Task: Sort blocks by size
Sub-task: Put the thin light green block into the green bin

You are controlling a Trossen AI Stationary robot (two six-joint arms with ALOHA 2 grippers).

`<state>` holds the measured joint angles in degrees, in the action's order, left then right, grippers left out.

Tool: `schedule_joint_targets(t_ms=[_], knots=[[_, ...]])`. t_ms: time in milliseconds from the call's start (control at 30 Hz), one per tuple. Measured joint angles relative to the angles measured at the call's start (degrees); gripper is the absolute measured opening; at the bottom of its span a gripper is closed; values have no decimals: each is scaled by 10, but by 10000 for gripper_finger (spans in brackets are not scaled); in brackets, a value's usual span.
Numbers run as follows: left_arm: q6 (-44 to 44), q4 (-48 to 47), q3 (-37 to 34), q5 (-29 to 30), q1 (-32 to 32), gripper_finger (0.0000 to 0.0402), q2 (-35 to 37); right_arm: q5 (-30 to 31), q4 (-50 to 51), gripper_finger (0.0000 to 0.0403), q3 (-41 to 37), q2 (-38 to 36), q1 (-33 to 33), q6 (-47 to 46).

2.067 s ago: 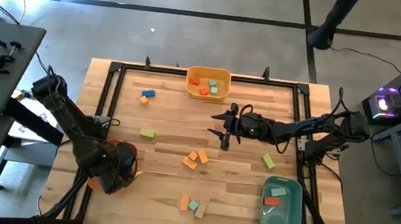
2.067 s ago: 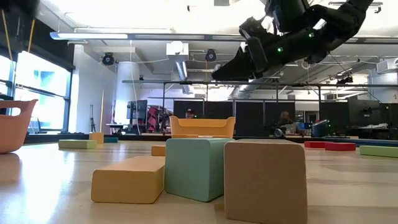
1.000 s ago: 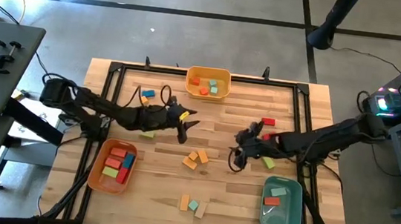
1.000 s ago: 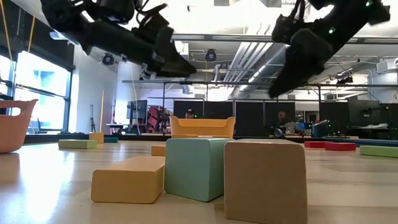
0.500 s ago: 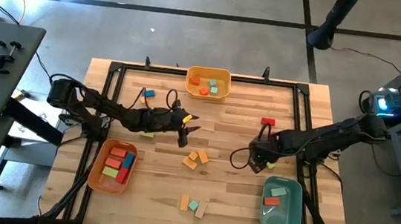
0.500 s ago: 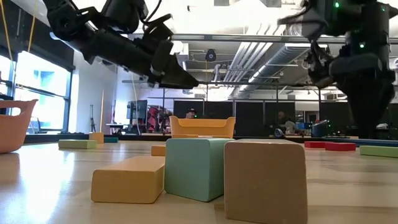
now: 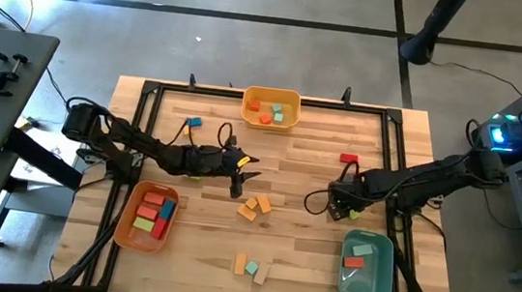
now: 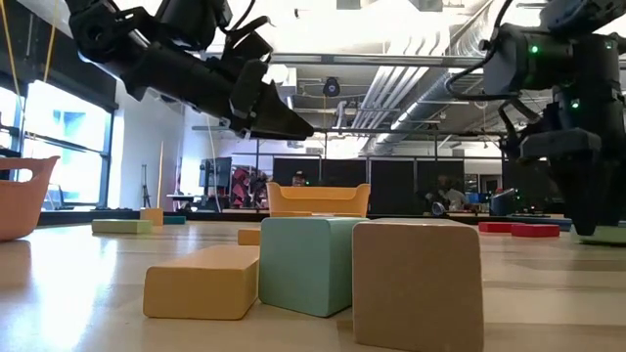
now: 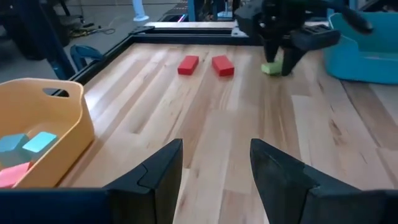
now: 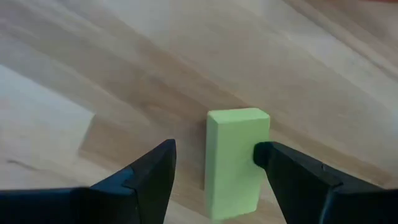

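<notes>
Blocks lie scattered on the wooden table: an orange trio (image 7: 256, 207), a blue one (image 7: 193, 121), red ones (image 9: 188, 64) and a cluster of three (image 7: 250, 266) near the front edge. My right gripper (image 10: 214, 155) points down, open, over a light green block (image 10: 236, 162) lying flat at the table's right. One finger (image 10: 155, 171) stands clear of the block and the other (image 10: 292, 174) is at its long side. My left gripper (image 7: 243, 175) hangs open and holds nothing above the table's middle, pointing toward the right arm. My right gripper comes at the green block from above, its fingers lying across the block's length. One finger (image 10: 273, 158) overlaps the block's long side (image 10: 258, 140) in the wrist view, but I cannot tell whether it touches. The block lies flat on the table.
A yellow bin (image 7: 273, 95) at the far edge holds red, orange and teal blocks. An orange bin (image 7: 122, 219) at the near left holds several blocks. A teal bin (image 7: 385, 276) at the near right holds two. A black frame (image 7: 150, 91) runs around the table.
My right gripper has gone toward the table's right edge and down over the green block, rolling and tipping until it points straight down. My left gripper has swung in over the table's middle. No block has moved.
</notes>
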<state>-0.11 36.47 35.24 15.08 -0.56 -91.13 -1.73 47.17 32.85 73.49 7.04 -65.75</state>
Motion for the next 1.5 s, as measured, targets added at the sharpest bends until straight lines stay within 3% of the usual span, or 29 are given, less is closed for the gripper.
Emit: schedule_joint_targets(t_ms=[500, 733, 1000, 1200, 1333, 1500], knots=[[3, 7, 0, 0, -2, 172, 0, 6, -68, 234, -11, 1, 2, 17], [-7, 7, 0, 0, -3, 172, 0, 56, -80, 191, -11, 29, 2, 80], [-22, 2, 0, 0, -9, 172, 0, 60, -110, 166, -11, 52, 6, 187], [-9, 7, 0, 1, -10, 172, 0, 69, -118, 108, -9, 51, 14, 220], [-7, 8, 0, 1, -10, 172, 0, 53, -78, 84, 14, 52, 11, 238], [-2, 9, 0, 1, -10, 172, 0, 8, 44, 81, 86, 53, 2, 270]])
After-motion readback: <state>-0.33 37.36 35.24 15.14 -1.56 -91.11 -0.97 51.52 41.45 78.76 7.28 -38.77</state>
